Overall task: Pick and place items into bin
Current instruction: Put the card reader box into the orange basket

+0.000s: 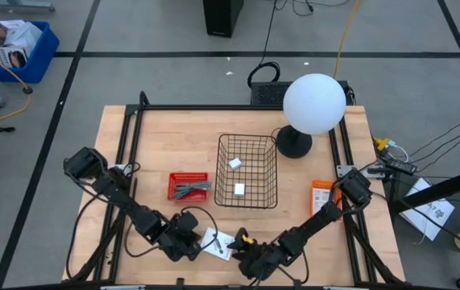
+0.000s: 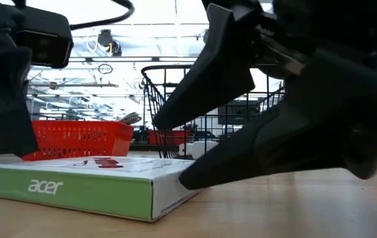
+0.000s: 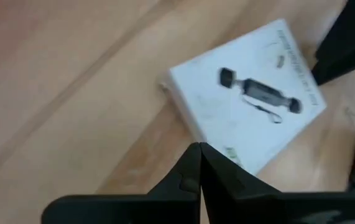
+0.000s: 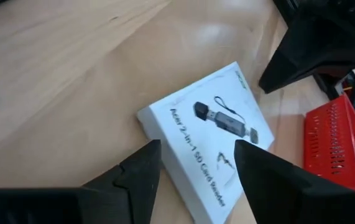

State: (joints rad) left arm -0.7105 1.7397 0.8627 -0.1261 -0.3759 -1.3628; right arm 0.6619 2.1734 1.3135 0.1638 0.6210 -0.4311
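A flat white box with a green side [image 2: 76,182] lies on the table near its front edge. Its lid pictures a small card reader [image 4: 224,121]. My left gripper [image 3: 199,149] is shut, its tips at one long edge of the box [image 3: 183,118]. My right gripper [image 4: 197,146] is open and slants down at the box from the right. One finger [image 2: 201,86] is raised above the box. The other [image 2: 241,158] is low beside the box's near corner. The black wire basket [image 1: 246,171] stands mid-table with two small white items inside. My left gripper's shut fingertips [image 3: 196,155] stand right at the box's long edge [image 3: 186,127]; I cannot tell whether they touch it. My right gripper's lower finger has its tip [image 2: 185,180] at the box's corner [image 2: 168,188], down by the table; I cannot tell whether it touches.
A red tray [image 1: 189,186] with grey pieces sits left of the basket. A lamp with a white globe [image 1: 314,103] stands at the back right, and an orange packet [image 1: 321,196] lies right of the basket. Bare wood lies in front of the box.
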